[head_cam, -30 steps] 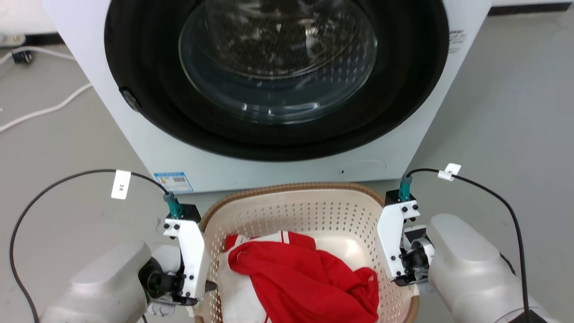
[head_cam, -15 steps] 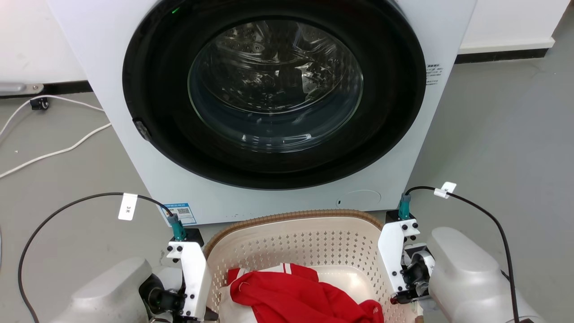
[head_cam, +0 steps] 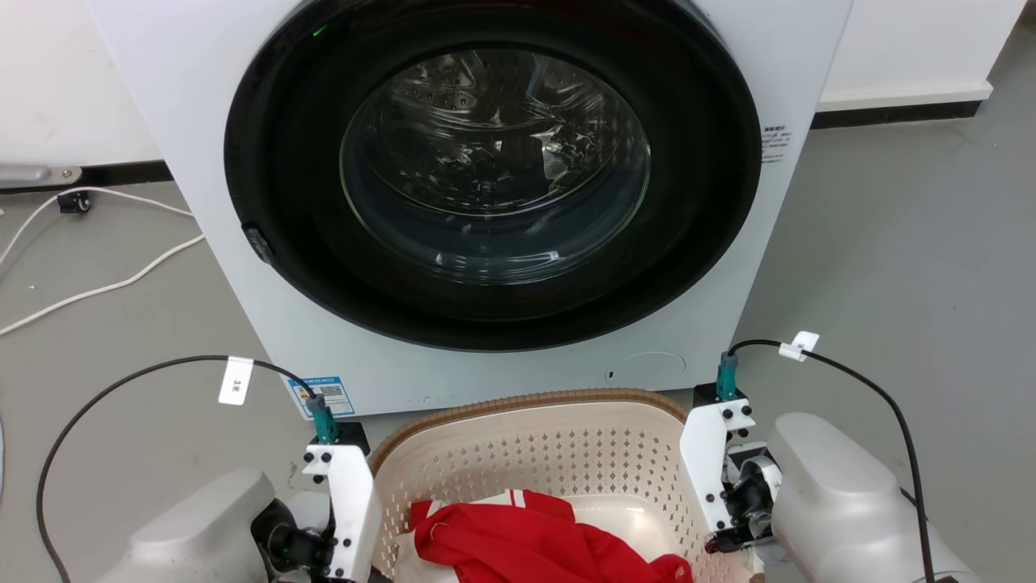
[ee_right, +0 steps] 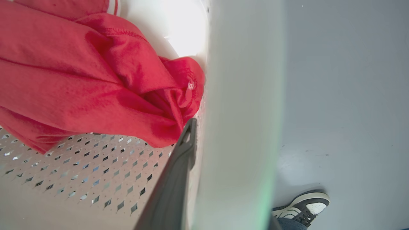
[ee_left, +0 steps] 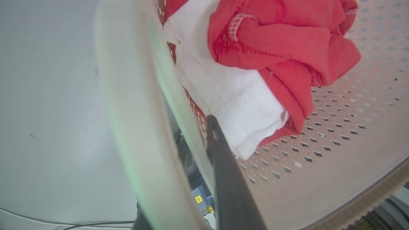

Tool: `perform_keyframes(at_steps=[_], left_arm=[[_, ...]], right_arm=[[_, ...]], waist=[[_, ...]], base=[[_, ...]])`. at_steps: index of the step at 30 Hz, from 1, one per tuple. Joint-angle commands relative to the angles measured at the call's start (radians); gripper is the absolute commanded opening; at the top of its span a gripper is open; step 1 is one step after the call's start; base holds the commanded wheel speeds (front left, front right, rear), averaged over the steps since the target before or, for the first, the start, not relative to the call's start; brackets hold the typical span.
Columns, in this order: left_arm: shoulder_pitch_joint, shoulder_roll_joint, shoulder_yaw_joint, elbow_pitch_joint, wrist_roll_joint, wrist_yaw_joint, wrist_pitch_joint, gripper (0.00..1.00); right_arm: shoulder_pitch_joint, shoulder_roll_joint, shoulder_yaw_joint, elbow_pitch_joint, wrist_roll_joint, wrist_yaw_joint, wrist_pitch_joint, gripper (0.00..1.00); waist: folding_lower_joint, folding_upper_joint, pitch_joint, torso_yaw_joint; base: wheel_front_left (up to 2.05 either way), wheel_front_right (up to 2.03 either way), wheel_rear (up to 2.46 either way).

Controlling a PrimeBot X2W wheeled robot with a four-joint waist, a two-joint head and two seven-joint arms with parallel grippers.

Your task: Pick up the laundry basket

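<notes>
Two sets of jaws, each clamped over a white side handle (ee_left: 127, 95) of the laundry basket (head_cam: 526, 401): left gripper (ee_left: 179, 134) with one dark finger (ee_left: 223, 172) inside the perforated cream wall and only a dark sliver of the other past the handle's outer edge; right gripper (ee_right: 230, 134) likewise, inner finger (ee_right: 172, 191) flat against the wall. Basket held between the two pairs of jaws, brown woven-look rim on the far side; cannot tell whether clear of the grey floor (ee_right: 345, 95). Heaped between the jaws, a red garment (head_cam: 518, 542), touching the right inner fingertip; just off the left inner fingertip, a white cloth (ee_left: 230, 95) under the red. Beyond the jaws, close behind the far rim, a white washing machine (head_cam: 162, 121) with a round glass door and a small green light (head_cam: 318, 32). Writing: white tag (head_cam: 235, 380) on the cable (head_cam: 146, 368) above the left jaws, marked "3米"; blue sticker (head_cam: 321, 396) with a QR code low on the machine front, print too small to read; fine print (head_cam: 774, 138) on the machine front up beyond the right jaws, unreadable; second white tag (head_cam: 798, 346) above the right jaws, too small to read; tiny yellow label (ee_left: 198, 199) near the base of the left jaws, unreadable. Outside the right jaws, down on the floor, a person's shoe (ee_right: 302, 204), dark and white.
</notes>
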Motion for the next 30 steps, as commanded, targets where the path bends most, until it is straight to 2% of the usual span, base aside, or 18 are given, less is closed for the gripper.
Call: perform_keyframes(at_steps=[1,30], left_arm=[[0.016,0.026,-0.007,0.005,0.005,-0.01,0.015,0.0],[-0.014,0.015,-0.01,0.027,0.0,-0.01,0.02,0.0]], right_arm=[[0.002,-0.028,0.014,0.004,-0.007,0.005,-0.005,0.0],[-0.025,-0.028,0.049,0.015,0.016,0.005,-0.004,0.0]], waist=[[0.0001,0.0,-0.001,0.0],[0.0001,0.0,0.0,0.001]], base=[[0.0,0.0,0.0],[0.0,0.0,0.0]])
